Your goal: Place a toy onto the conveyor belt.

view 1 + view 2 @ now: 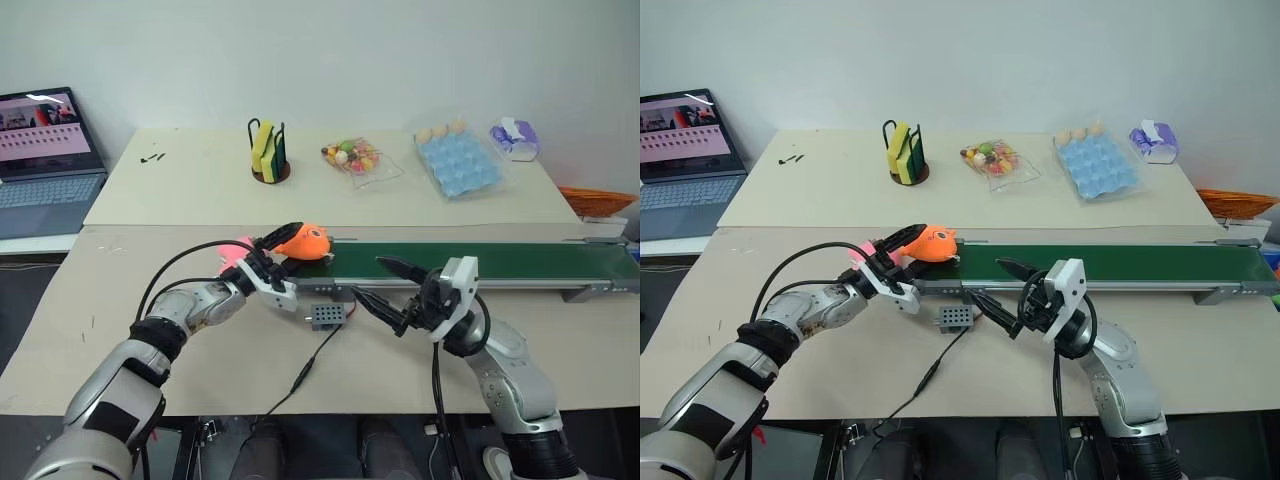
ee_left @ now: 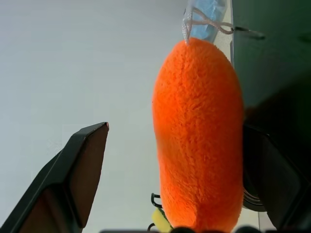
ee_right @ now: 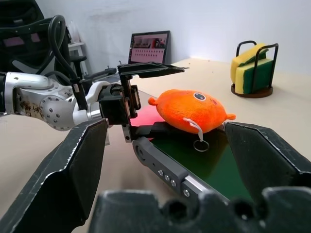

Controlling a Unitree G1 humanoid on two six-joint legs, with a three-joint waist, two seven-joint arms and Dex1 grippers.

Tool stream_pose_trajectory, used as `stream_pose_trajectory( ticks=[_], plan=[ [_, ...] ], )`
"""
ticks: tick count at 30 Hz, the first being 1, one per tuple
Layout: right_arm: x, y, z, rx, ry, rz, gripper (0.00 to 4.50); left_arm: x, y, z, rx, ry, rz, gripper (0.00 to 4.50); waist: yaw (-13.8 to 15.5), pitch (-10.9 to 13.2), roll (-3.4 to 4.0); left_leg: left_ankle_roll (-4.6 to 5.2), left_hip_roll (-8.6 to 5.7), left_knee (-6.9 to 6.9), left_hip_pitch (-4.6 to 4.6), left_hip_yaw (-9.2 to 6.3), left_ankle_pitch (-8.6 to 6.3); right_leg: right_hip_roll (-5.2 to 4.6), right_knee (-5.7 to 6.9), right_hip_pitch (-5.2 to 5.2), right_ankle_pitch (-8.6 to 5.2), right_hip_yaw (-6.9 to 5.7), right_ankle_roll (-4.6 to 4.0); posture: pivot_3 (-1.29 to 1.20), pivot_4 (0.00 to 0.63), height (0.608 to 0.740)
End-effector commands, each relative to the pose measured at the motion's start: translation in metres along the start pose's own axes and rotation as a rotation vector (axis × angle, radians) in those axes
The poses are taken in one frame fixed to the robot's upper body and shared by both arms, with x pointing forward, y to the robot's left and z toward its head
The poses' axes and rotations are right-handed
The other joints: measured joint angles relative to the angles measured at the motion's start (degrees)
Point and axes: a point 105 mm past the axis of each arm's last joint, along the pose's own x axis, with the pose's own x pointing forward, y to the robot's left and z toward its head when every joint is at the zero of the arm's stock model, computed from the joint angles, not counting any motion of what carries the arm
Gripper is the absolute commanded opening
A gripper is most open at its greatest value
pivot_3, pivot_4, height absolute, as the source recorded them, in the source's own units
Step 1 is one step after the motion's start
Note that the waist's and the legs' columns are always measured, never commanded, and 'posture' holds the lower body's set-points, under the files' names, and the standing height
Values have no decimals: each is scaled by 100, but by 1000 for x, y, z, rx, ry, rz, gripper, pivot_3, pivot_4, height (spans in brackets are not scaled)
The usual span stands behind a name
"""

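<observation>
Head views: left hand [image 1: 277, 256] sits at the near end of the conveyor belt [image 1: 480, 262], its fingers spread wide, one above and one below the toy [image 1: 304, 242]. The toy lies on the belt's end, between those fingers. Judged step: release. The toy appears set down and let go, so the placing looks all but done. Next move calls for drawing the left hand straight back off the belt end, with the lower finger sliding out from under the toy without dragging it off the edge. Right hand [image 1: 392, 288] hovers apart from the toy, over the tabletop [image 1: 60, 310] beside the belt, fingers spread, holding nothing. A pink plush [image 1: 232, 250] sits just behind the left hand.

Left wrist view: orange plush body [image 2: 199, 136] stands between the two dark fingers [image 2: 82, 170]. A clear gap lies on one side, while the other finger lies close against it or touching; contact cannot be told. Pile is short, dense and evenly orange, with a white loop at the far tip.

Right wrist view: the toy [image 3: 192, 110] rests on the green belt surface [image 3: 214, 162], rounded and flattish, with a dark eye, small fin-like lobes, and a white cord with a metal ring [image 3: 200, 144] hanging on the belt. Left hand's upper finger [image 3: 150, 69] stands clear above it; the lower one reaches beneath its near edge.
</observation>
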Motion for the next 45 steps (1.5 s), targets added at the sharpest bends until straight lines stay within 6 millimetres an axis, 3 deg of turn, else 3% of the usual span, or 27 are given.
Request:
stream_pose_trajectory(
  ticks=[1, 10, 14, 19, 28, 45],
  plan=[
    [2, -2, 14, -23, -52, -4, 4500, -13, -11, -4, 1, 8, -67, 4471, -4, 0, 0, 0, 0, 0, 0, 0, 0, 0, 0, 0, 0, 0, 0, 0, 150, 740],
    [3, -5, 16, -26, -56, -14, 4500, -40, -26, 2, 10, -80, -244, 4471, 4, -2, 3, 0, 0, 0, 5, 2, 0, 0, 5, 1, 0, 3, 0, 0, 150, 740],
    [3, -6, 16, -24, -62, -20, 4500, -47, -22, -1, 15, -100, -294, 4471, 7, -4, 5, 0, 1, 0, 7, 3, 0, 0, 6, 3, 0, 3, 0, 0, 150, 740],
    [4, -5, 15, -17, -70, -29, 4500, -34, -5, -5, 30, -113, -286, 4471, 7, -3, 5, 0, 0, 0, 3, 4, 0, 0, 7, -1, 0, 3, 0, 0, 150, 740],
    [4, -3, 11, -11, -65, -33, 4500, 0, 32, 6, 58, -168, -183, 4471, 108, -3, 6, 0, 0, 8, -22, 0, 0, 0, 3, -12, 1, 0, 1, 0, 150, 740],
    [4, -2, 10, -5, -62, -32, 4500, 2, 38, 5, 14, -127, -154, 4471, 6, -3, 6, 0, 0, 10, -20, -1, 1, 1, 7, -13, 1, 1, 1, 0, 150, 740]
  ],
)
